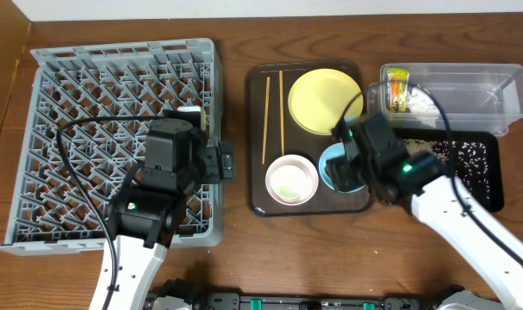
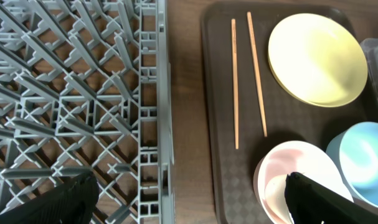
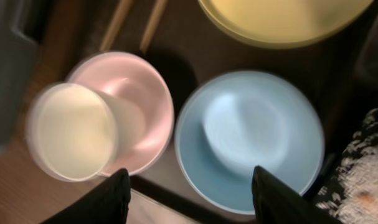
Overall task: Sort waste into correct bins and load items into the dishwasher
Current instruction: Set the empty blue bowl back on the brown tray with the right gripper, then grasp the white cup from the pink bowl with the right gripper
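Cup (image 3: pixel 73 132) in pink bowl (image 3: pixel 148 99), wrapper (image 1: pixel 397 89) in clear tub (image 1: pixel 481 86), scraps (image 1: pixel 466 155) in black tray (image 1: pixel 494 188)

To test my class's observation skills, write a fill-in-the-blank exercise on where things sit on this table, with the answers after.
The plate beside the two chopsticks on the brown tray is ____.
The shallow tray holding the rice scraps is ____.
The bowl below the right gripper, whose jaws are open, is ____.
Answers: yellow; black; blue.
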Tool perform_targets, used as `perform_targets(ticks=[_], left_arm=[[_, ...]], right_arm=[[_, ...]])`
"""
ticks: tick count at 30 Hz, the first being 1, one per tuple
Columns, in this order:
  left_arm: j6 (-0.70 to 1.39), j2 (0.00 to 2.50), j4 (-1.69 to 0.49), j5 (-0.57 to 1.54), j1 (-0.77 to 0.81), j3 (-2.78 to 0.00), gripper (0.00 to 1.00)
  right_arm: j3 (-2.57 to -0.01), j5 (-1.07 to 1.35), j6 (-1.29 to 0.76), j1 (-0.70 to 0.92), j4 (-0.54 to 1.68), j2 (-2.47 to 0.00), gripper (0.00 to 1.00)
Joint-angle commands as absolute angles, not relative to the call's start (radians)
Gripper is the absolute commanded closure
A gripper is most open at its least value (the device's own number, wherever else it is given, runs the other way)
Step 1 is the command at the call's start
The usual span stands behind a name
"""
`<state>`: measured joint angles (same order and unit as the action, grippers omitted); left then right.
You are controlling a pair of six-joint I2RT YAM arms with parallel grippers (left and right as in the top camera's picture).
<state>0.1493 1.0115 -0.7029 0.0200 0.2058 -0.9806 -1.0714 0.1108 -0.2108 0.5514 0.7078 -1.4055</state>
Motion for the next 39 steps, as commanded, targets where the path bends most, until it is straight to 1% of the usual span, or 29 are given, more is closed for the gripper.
perform_targets(ticks=[1, 4, 6, 7, 8, 9, 10, 16, 19, 36, 39], left_arm=[[0.136, 1.012, -0.703, 0.019, 0.208, -0.999, 0.04], [0.136, 1.012, -0.703, 0.019, 0.208, -0.999, 0.04], [0.136, 1.012, -0.703, 0.019, 0.208, -0.999, 0.04], [0.136, 1.012, -0.703, 0.019, 0.208, -0.999, 0.04], [0.136, 1.012, -0.703, 0.017, 0.208, -0.999, 0.04], [0.131, 1.012, -0.701, 0.009, 0.208, -0.999, 0.04], [0.132, 1.012, -0.696, 0.004, 0.208, -0.999, 0.04], [0.132, 1.012, -0.695, 0.004, 0.208, -0.999, 0.04], [0.132, 1.012, -0.7, 0.004, 0.208, -0.999, 0.04], [0.132, 1.012, -0.7, 0.004, 0.208, -0.999, 0.04], [0.133, 1.012, -0.699, 0.004, 0.208, -0.999, 0.04]], right_arm=[[-1.196, 0.101, -0.189, 0.553, 0.758, -1.398, 0.38], [-1.264, 0.102, -0.21, 0.53, 0.782, -1.398, 0.34], [-1.294, 0.102, -0.26, 0.493, 0.777, -1.398, 0.26], [-1.301, 0.102, -0.279, 0.476, 0.773, -1.398, 0.21], [-1.308, 0.102, -0.301, 0.446, 0.765, -1.398, 0.09], [-1.31, 0.102, -0.308, 0.418, 0.756, -1.398, 0.03], [-1.31, 0.102, -0.315, 0.397, 0.751, -1.398, 0.01], [-1.31, 0.103, -0.318, 0.274, 0.775, -1.398, 0.01], [-1.31, 0.129, -0.318, 0.244, 0.798, -1.398, 0.01], [-1.31, 0.139, -0.318, 0.244, 0.819, -1.398, 0.01], [-1.309, 0.288, -0.298, 0.25, 0.804, -1.401, 0.01]])
